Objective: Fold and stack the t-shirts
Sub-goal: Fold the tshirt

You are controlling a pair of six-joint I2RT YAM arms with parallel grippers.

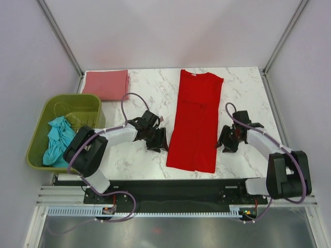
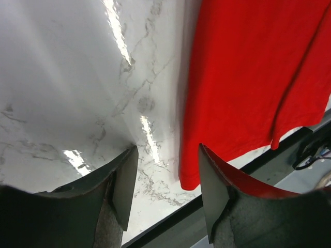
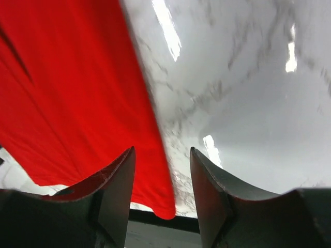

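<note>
The worktop (image 1: 145, 88) is white marble with grey veins. A bright red t-shirt (image 1: 196, 121) lies mid-worktop, a dusty pink t-shirt (image 1: 106, 84) at its far left corner, a teal t-shirt (image 1: 58, 139) in the olive-green basket (image 1: 72, 98).

I see the red shirt (image 1: 195, 121) flat at centre, folded into a long strip. The pink shirt (image 1: 106, 84) lies folded far left; the teal shirt (image 1: 58, 139) sits crumpled in the basket (image 1: 36, 138).

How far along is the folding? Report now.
Done: pink shirt lies folded at the far-left corner. In hand: red shirt folded into a long strip, left pincer and right pincer open beside it. Left: cross-fold, stack, then the teal shirt crumpled in the basket.
</note>
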